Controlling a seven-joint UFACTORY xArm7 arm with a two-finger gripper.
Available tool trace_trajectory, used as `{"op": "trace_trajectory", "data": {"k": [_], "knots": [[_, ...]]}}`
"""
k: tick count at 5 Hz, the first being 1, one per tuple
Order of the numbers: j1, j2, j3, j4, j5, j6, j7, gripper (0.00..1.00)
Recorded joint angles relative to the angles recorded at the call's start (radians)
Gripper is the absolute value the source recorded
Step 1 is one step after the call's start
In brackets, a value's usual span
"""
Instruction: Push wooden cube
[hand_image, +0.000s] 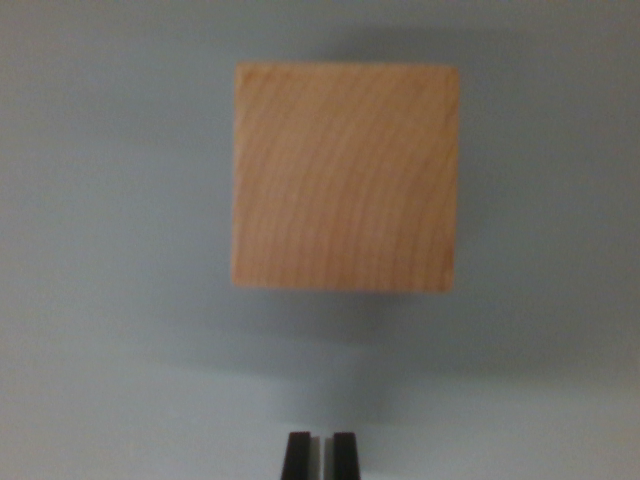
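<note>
Wrist view, looking down along the tool. At the bottom edge, nearest the camera, the gripper (321, 455) shows as two short black fingers (297, 456) standing side by side with only a thin pale slit between them; they are closed, or all but closed, and hold nothing. Beyond them lies a strip of bare, pale grey-blue bench (110, 400), crossed by a soft shadow. Farther on, in the upper middle of the frame, sits the light-coloured square wooden cube (346, 178), seen from above, its curved grain faintly visible and its edges roughly parallel to the frame. The cube is apart from the fingers, with clear bench between them, and it lies nearly in line with them, its centre slightly toward the wrist view's right. Judged from this layout, the push has not yet made contact: the fingers appear set as a blunt pusher, and what is left is to close the gap and drive the cube across the surface. The bench is plain, matte and uniform, with no marks or other objects in view. Nothing of the surrounding room can be seen.
</note>
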Motion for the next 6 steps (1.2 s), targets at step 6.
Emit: {"op": "trace_trajectory", "data": {"k": [6], "knots": [[-0.0012, 0.072, -0.005, 0.116, -0.0024, 0.044, -0.007, 1.0]]}}
